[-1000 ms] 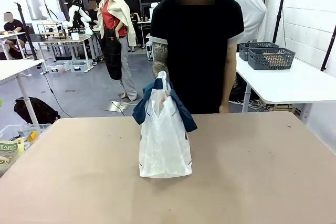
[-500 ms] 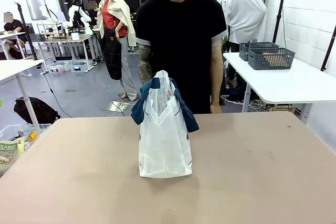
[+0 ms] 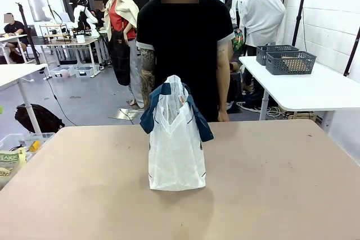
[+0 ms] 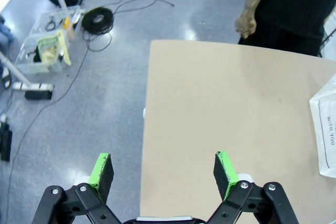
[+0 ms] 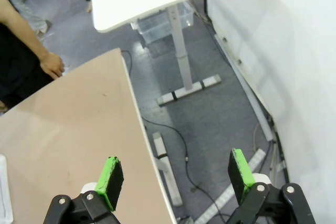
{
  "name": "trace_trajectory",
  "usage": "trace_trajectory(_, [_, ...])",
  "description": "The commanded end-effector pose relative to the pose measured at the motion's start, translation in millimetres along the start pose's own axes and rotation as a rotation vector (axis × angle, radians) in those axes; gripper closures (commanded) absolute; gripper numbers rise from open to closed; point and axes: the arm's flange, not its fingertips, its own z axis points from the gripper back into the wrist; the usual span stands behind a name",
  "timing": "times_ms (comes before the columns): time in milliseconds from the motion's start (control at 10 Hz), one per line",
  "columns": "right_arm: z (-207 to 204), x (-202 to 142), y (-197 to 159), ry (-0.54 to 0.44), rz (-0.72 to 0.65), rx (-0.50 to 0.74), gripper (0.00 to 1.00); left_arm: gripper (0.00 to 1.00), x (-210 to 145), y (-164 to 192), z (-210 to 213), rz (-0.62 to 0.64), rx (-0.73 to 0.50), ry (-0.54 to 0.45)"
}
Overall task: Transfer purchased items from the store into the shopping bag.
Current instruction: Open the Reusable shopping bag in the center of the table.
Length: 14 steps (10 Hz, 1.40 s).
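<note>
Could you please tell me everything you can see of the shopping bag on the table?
The shopping bag is thin, creased, translucent whitish plastic with navy blue strap handles drooping down both sides of its top. It stands upright, unsupported, near the middle of the tan table. Dark print shows on its side. Only the table touches it.

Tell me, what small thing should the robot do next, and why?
Probably swing the left gripper inward toward the shopping bag. It stands upright at the middle of the table, navy handles drooping over its mouth, while that gripper and the right gripper, both open and empty, hover out over the table's side edges.
</note>
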Motion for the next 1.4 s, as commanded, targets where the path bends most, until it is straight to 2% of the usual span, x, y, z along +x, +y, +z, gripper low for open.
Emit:
trace_trajectory(0, [43, 33, 65, -0.034, 0.129, 0.047, 0.00, 0.00, 58, -56, 3, -0.153, -0.050, -0.020])
trace_trajectory(200, [81, 55, 147, -0.040, 0.297, 0.133, 0.00, 0.00, 103, -116, 11, -0.302, -0.119, -0.034])
trace_trajectory(400, [106, 57, 233, -0.006, 0.491, 0.269, 0.00, 0.00, 135, -187, 9, -0.427, -0.188, 0.003])
trace_trajectory(600, [105, 44, 297, 0.061, 0.688, 0.328, 0.00, 0.00, 139, -237, -3, -0.486, -0.253, 0.032])
trace_trajectory(700, [102, 37, 314, 0.090, 0.727, 0.330, 0.00, 0.00, 133, -247, -8, -0.473, -0.323, 0.066])
trace_trajectory(800, [123, 37, 292, 0.017, 0.601, 0.297, 0.00, 0.00, 132, -238, 5, -0.467, -0.211, 0.007])
trace_trajectory(900, [123, 37, 292, 0.017, 0.601, 0.297, 0.00, 0.00, 132, -238, 5, -0.467, -0.211, 0.007])
trace_trajectory(1000, [123, 37, 292, 0.017, 0.601, 0.297, 0.00, 0.00, 130, -260, -8, -0.478, -0.256, 0.036])
trace_trajectory(1100, [117, 31, 312, 0.047, 0.647, 0.325, 0.00, 0.00, 114, -242, -3, -0.302, -0.261, 0.043])
trace_trajectory(1200, [122, 28, 323, 0.051, 0.624, 0.370, 0.00, 0.00, 117, -252, -3, -0.286, -0.299, -0.033])
trace_trajectory(1300, [125, 29, 357, 0.085, 0.640, 0.411, 0.00, 0.00, 135, -275, -6, -0.313, -0.342, -0.087])
